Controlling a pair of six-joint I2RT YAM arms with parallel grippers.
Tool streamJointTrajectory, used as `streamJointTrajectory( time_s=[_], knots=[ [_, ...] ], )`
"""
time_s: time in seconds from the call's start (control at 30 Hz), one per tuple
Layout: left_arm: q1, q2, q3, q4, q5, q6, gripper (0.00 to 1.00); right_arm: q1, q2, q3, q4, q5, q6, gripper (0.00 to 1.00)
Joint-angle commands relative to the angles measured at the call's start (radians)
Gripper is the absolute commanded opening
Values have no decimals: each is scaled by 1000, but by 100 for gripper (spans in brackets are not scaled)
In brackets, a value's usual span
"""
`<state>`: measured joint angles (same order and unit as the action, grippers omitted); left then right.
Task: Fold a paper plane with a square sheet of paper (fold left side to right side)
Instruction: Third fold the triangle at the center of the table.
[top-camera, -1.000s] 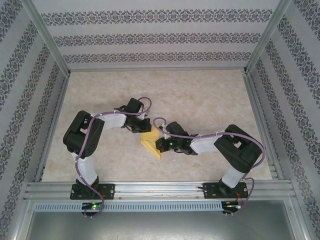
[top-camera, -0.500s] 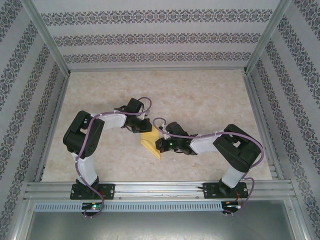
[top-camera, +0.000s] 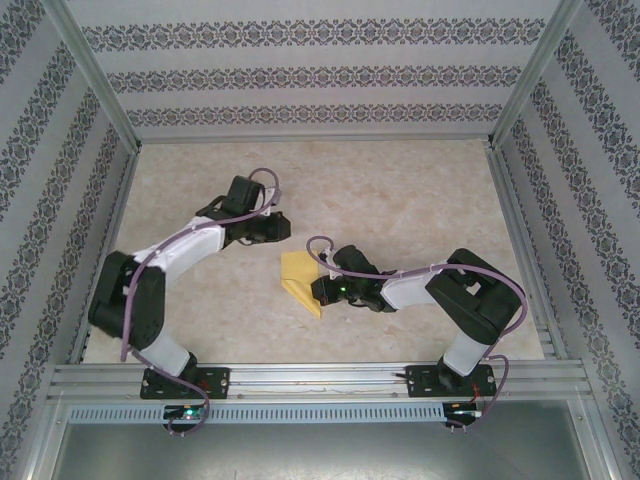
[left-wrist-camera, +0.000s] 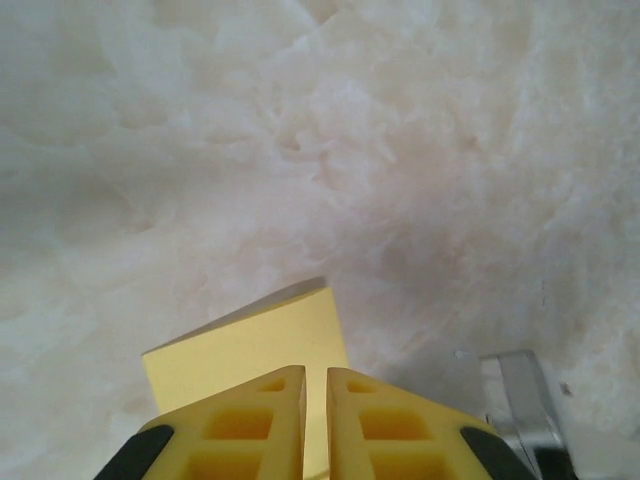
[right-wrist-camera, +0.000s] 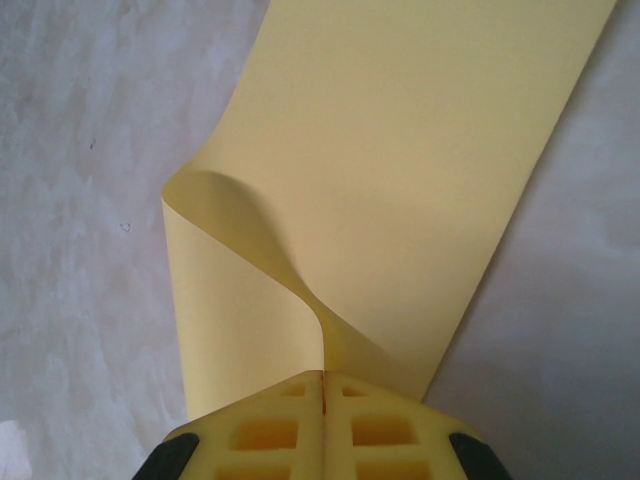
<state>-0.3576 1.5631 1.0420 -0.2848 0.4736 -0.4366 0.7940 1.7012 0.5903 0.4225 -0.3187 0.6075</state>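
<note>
Yellow square sheet of paper (top-camera: 298, 278) lies on the marble-patterned table (top-camera: 400, 190), directly at the tip of the right gripper (top-camera: 318, 290) and a clear gap away from the left gripper (top-camera: 284, 226), which hangs over bare table beyond and to the left of it.

Patterned walls stand around the table on three sides. The left arm (top-camera: 180, 245) reaches toward the table's middle. The right arm (top-camera: 470, 300) bends low and across toward the sheet.

In the right wrist view the square sheet of paper (right-wrist-camera: 420, 150) spreads flat ahead of the right gripper (right-wrist-camera: 322, 378). Its left part curls up off the table in a smooth loop and runs back into the fingers, which are pressed together on that raised edge, with the paper a thin line between them.

In the left wrist view the left gripper (left-wrist-camera: 315, 372) has its yellow fingers (left-wrist-camera: 240, 425) a narrow slit apart, with nothing between them. A corner of the square sheet of paper (left-wrist-camera: 250, 350) shows just past the fingertips, flat on the table.
</note>
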Motion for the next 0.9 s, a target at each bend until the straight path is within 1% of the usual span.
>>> streamJointTrajectory(
  time_s=[0.0,0.1,0.23,0.3,0.47,0.7,0.87],
  knots=[
    [6,-89,-87,-35,23,34,12,2,45,-33,-74,20,8,0],
    [2,-167,-183,21,109,1,11,2,48,-33,-74,18,6,0],
    [-20,-217,-334,202,231,-118,10,1,52,-33,-74,18,3,0],
    [-39,-220,-392,287,261,-177,10,1,53,-33,-76,18,3,0],
    [-82,-176,-470,439,282,-262,10,1,57,-32,-82,20,2,0],
    [-137,-73,-453,500,270,-284,10,2,60,-31,-94,25,-2,0],
    [-145,-17,-444,527,256,-286,9,1,60,-31,-97,23,-5,0]
  ],
)
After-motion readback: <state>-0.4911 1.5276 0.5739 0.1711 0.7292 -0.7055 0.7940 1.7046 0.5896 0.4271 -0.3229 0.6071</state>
